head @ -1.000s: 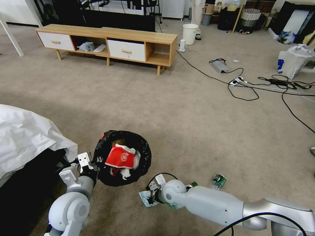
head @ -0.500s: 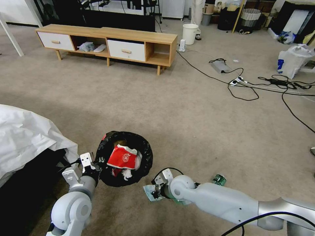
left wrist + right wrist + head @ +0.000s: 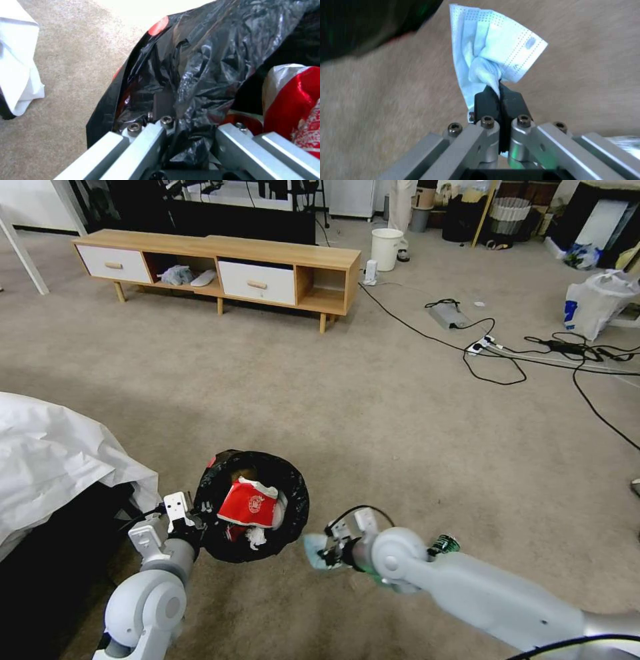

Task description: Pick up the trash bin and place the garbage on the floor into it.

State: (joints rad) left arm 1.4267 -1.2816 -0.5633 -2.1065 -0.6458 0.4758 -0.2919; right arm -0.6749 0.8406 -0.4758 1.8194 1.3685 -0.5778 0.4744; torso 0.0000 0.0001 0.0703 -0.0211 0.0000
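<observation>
The trash bin, lined with a crinkled black bag, hangs low over the carpet floor. My left gripper is shut on its near-left rim. The left wrist view shows that gripper pinching the black bag, with a red wrapper inside. The wrapper and a white tissue lie in the bin. My right gripper is shut on a bluish face mask just right of the bin. In the right wrist view that gripper holds the mask above the carpet. A green-capped bottle lies beside the right arm.
A white sheet covers furniture at the left. A low wooden cabinet stands at the back, with a white bucket beyond it. Black cables and a power strip run across the right, near a white plastic bag.
My right gripper has lifted the bluish face mask off the carpet and carried it up and to the right, beside the bin. The bin and left gripper shifted slightly.
</observation>
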